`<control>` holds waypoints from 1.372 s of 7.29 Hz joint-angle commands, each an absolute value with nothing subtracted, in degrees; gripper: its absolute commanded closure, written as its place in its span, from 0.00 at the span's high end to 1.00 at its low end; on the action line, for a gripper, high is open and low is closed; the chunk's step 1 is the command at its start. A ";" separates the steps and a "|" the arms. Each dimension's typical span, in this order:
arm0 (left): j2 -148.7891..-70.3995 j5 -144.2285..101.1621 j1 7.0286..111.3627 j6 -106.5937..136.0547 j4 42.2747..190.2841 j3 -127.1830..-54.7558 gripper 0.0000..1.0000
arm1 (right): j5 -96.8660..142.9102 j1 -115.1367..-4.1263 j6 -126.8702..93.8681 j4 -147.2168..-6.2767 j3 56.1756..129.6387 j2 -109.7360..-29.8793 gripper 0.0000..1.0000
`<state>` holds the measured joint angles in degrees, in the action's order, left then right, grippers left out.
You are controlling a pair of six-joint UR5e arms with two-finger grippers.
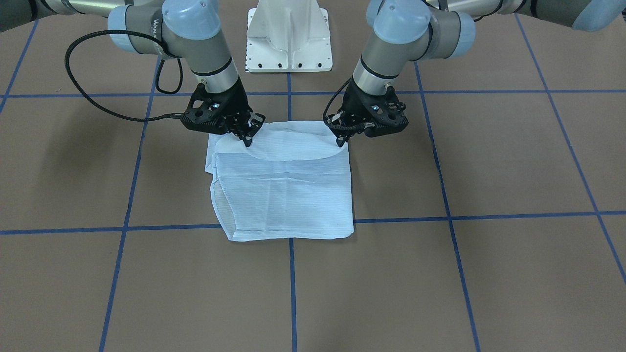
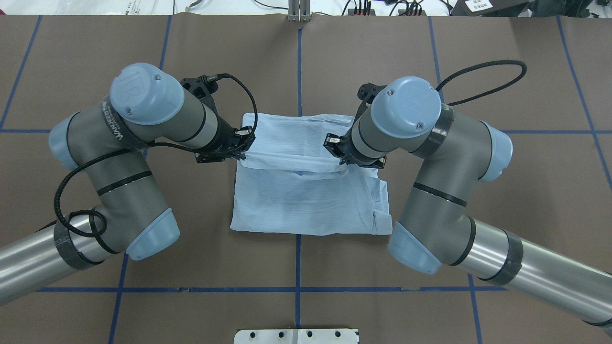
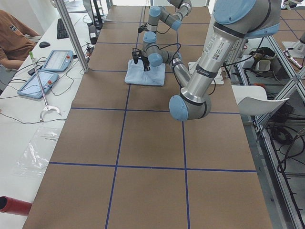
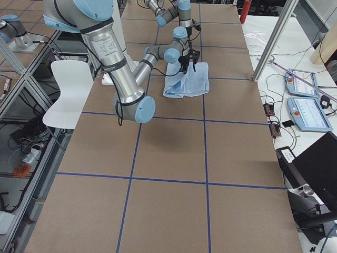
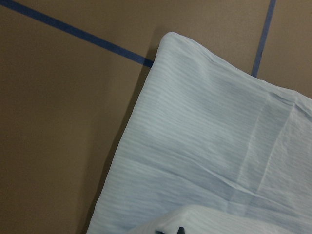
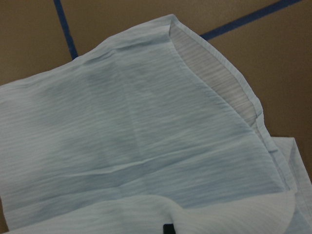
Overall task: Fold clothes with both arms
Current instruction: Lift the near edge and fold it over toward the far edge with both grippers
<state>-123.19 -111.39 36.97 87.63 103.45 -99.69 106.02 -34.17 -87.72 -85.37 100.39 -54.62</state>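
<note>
Blue shirt is gripped by left pincer and right pincer, clear frontally and overhead.

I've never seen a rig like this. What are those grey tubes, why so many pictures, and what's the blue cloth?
Those are two robot arms, each ending in a black two-finger gripper. Two pictures look down on the table from opposite sides, two look along it from its ends, and two close-ups come from cameras on the wrists. On the brown table lies a light blue shirt, partly folded. The left gripper and the right gripper each pinch one end of a raised fold of it.
</note>
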 commanded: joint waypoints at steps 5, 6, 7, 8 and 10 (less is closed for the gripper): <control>-124.63 -111.18 38.32 86.31 111.52 -91.51 0.00 | 106.26 -37.09 -86.84 -76.91 86.33 -48.09 0.00; -124.54 -111.18 38.41 86.31 111.79 -91.23 0.00 | 106.26 -37.09 -86.75 -76.90 86.13 -47.64 0.00; -124.54 -111.09 38.84 86.22 111.88 -91.06 0.00 | 106.26 -37.09 -86.31 -76.82 85.61 -47.29 0.00; -124.54 -111.09 39.46 86.13 111.88 -90.79 0.00 | 106.17 -37.09 -86.13 -75.42 83.60 -46.59 0.00; -124.63 -111.09 40.17 86.22 111.88 -90.09 0.00 | 106.08 -37.26 -86.13 -72.60 80.95 -46.41 0.00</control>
<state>-124.57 -111.10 39.83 86.17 111.87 -90.43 106.12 -37.16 -86.17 -73.93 82.30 -46.59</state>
